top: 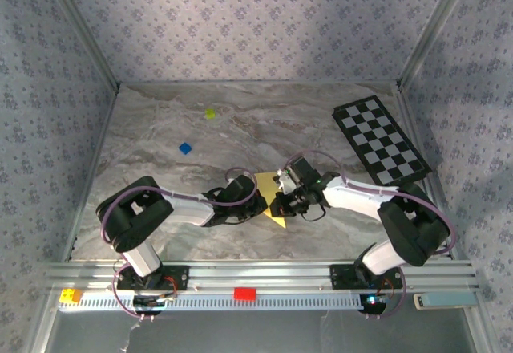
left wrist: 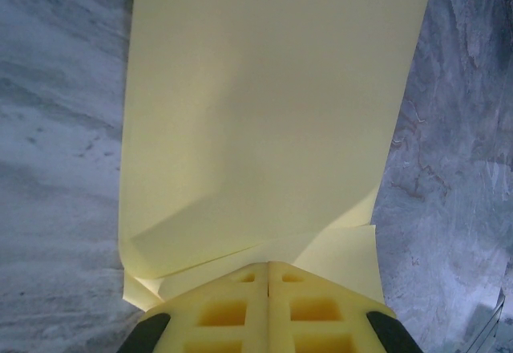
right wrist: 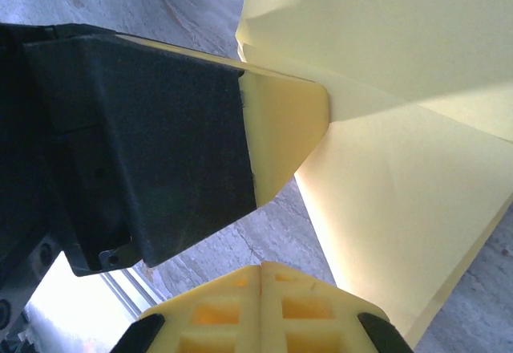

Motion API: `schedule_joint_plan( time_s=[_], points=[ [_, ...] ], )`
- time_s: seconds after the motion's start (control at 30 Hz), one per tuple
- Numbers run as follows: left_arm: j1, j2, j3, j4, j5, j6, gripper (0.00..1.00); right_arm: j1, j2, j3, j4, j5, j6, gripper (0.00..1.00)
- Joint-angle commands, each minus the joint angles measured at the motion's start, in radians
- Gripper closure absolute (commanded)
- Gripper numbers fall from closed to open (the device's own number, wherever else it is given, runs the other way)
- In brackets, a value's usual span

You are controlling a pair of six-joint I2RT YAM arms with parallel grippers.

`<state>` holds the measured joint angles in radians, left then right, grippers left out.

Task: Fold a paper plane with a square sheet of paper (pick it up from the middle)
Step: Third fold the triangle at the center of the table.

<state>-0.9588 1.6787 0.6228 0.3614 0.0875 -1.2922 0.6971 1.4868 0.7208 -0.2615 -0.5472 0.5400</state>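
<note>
Both grippers meet at a folded yellow sheet near the front middle of the marble table.

From the left of the top view, the left arm (top: 136, 217) reaches inward, with a small blue block (top: 185, 148) and a yellow-green block (top: 210, 114) lying well apart behind it on the table (top: 144, 128). The left gripper (left wrist: 268, 266) is clenched, its yellow fingertips pressed together on the near edge of the yellow sheet of paper (left wrist: 264, 112), which spreads away from them in overlapping layers. The right gripper (right wrist: 262, 271) is likewise closed, pads touching; the sheet lies just beside it, and whether it pinches any paper cannot be told. Far right, the black-and-white checkered board (top: 381, 140) rests at the table's back corner.
</note>
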Motion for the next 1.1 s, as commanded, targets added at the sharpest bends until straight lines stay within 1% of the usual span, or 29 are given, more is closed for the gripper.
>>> schedule_joint_plan(
  time_s=[0.0,0.23,0.53,0.77,0.93,1.07],
  points=[
    [-0.006,0.018,-0.026,-0.097,-0.042,0.004,1.0,0.002,0.02,0.016,0.0,-0.023,0.02,0.99],
    [-0.006,0.02,-0.026,-0.098,-0.041,0.005,1.0,0.005,0.069,0.018,0.03,0.013,0.034,0.99],
    [-0.006,0.016,-0.024,-0.103,-0.043,0.004,0.99,0.01,0.094,0.046,0.003,0.041,0.017,0.98],
    [-0.006,0.007,-0.021,-0.088,-0.044,0.012,0.98,-0.004,0.122,0.013,0.017,0.053,0.023,0.98],
    [-0.001,-0.014,-0.011,-0.075,-0.053,0.042,0.95,-0.026,0.114,-0.037,0.061,0.029,0.037,0.99],
    [0.006,-0.043,0.01,-0.075,-0.056,0.078,0.89,-0.042,0.117,-0.063,0.081,0.006,0.04,0.99]
  ],
)
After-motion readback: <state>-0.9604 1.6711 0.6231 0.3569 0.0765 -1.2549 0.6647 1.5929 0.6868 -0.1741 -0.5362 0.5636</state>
